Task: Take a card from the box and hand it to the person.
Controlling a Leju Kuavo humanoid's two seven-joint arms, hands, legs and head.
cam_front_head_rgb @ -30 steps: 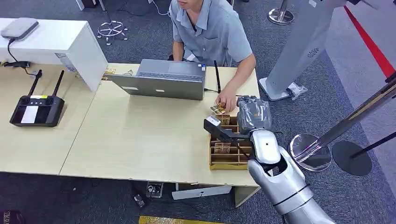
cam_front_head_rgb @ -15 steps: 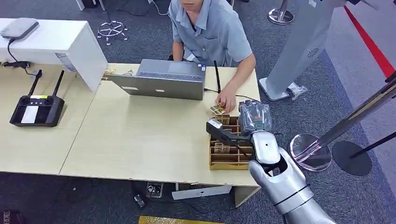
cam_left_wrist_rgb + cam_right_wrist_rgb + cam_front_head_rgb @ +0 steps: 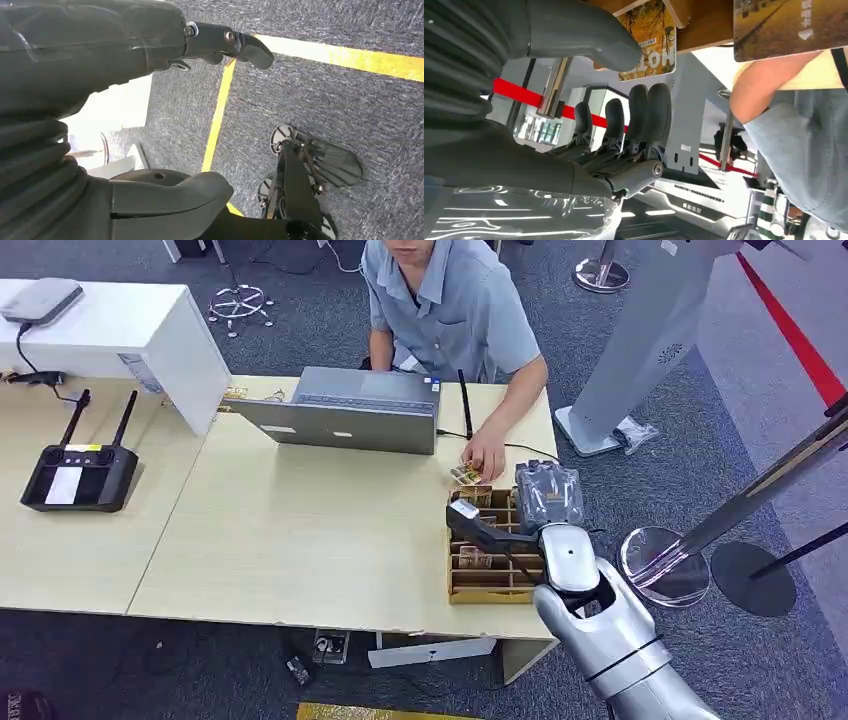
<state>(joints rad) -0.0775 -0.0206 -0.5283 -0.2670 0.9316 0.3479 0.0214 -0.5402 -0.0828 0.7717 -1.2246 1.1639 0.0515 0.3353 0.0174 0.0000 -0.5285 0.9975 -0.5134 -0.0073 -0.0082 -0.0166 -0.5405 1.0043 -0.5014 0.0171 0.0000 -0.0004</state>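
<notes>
1. The right robot hand (image 3: 545, 495) hovers over the wooden box (image 3: 487, 585) at the bench's (image 3: 300, 540) right edge, fingers (image 3: 644, 112) apart, holding nothing.
2. Several cards stand upright in the box.
3. The person's hand (image 3: 485, 455) rests on another card (image 3: 465, 476) just beyond the box.
4. The left robot hand (image 3: 150, 75) hangs over the floor, empty.

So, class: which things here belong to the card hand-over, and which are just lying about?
Part of the job:
- box
- cards in it
- right hand, above the box
- person; their hand rests on a card

Lying about:
- laptop
- black controller
- white case
- barrier post
</notes>
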